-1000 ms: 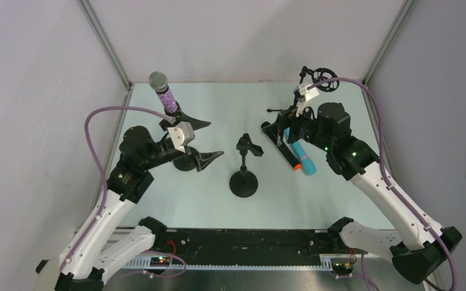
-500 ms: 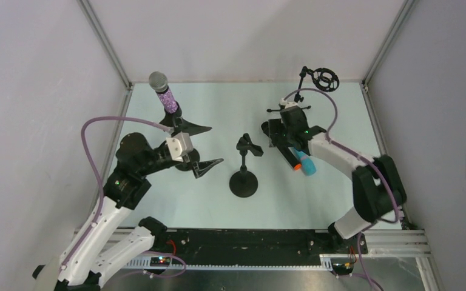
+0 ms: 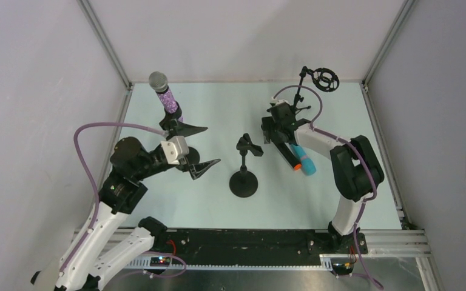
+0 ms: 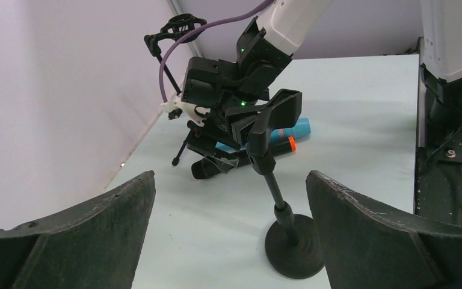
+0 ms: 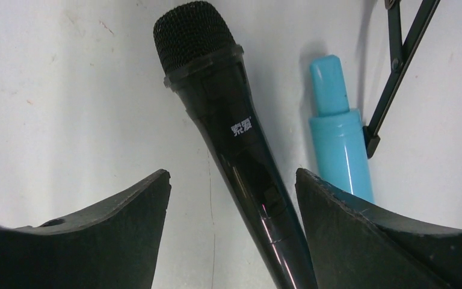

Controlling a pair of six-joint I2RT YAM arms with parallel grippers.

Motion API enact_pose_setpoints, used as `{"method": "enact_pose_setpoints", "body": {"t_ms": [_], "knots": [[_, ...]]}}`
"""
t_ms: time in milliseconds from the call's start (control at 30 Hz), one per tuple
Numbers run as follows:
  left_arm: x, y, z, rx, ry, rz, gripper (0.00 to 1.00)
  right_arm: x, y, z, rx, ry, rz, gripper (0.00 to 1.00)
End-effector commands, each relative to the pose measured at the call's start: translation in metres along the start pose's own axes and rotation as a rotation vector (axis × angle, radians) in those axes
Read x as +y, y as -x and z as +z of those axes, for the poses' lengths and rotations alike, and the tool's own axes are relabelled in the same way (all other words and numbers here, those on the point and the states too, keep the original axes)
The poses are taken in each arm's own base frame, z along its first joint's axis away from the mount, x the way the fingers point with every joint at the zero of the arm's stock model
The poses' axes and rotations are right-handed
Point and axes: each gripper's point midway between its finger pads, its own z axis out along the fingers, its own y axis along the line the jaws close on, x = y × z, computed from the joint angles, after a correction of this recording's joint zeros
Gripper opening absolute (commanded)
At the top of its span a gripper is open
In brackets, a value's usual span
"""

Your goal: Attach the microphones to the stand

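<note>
Since the mid-counter clip stand (image 3: 243,183) is bare, a mic is clearly wanted. The glossy black microphone (image 5: 240,150), mesh-headed, is straddled untouched by the wide-open right gripper (image 5: 231,180), flat beside the plastic teal microphone (image 5: 340,144) toward the right edge. The glittery purple microphone (image 3: 167,97) is clipped up by the far-left corner. The left gripper (image 4: 228,180) is spread empty.
</note>
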Motion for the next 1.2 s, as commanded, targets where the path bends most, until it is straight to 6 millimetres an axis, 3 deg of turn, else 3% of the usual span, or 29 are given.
{"method": "enact_pose_setpoints", "body": {"t_ms": [0, 200, 333, 567, 733, 933, 1067, 1167], "knots": [[0.001, 0.0, 0.0, -0.001, 0.005, 0.013, 1.0, 0.0, 0.02, 0.004, -0.043, -0.022, -0.02, 0.8], [-0.011, 0.002, 0.003, -0.02, -0.075, 0.027, 1.0, 0.002, 0.007, 0.007, 0.006, -0.016, -0.019, 0.78], [-0.022, -0.006, 0.01, -0.025, -0.175, 0.081, 1.0, 0.003, -0.004, 0.009, 0.05, -0.005, -0.016, 0.76], [-0.011, -0.004, 0.041, -0.025, -0.301, 0.089, 1.0, 0.014, -0.019, 0.009, 0.095, 0.037, -0.008, 0.63], [-0.013, 0.004, 0.056, -0.053, -0.416, 0.065, 1.0, 0.027, -0.023, -0.002, 0.081, 0.086, 0.008, 0.5], [-0.023, 0.0, 0.064, -0.082, -0.514, 0.078, 0.99, 0.047, -0.029, -0.017, 0.058, 0.136, 0.0, 0.45], [-0.023, -0.002, 0.071, -0.071, -0.559, 0.045, 0.98, 0.059, -0.024, -0.029, 0.022, 0.176, 0.0, 0.42], [-0.023, -0.012, 0.078, -0.056, -0.59, 0.018, 0.98, 0.063, -0.014, -0.043, -0.017, 0.201, 0.017, 0.31]]}}
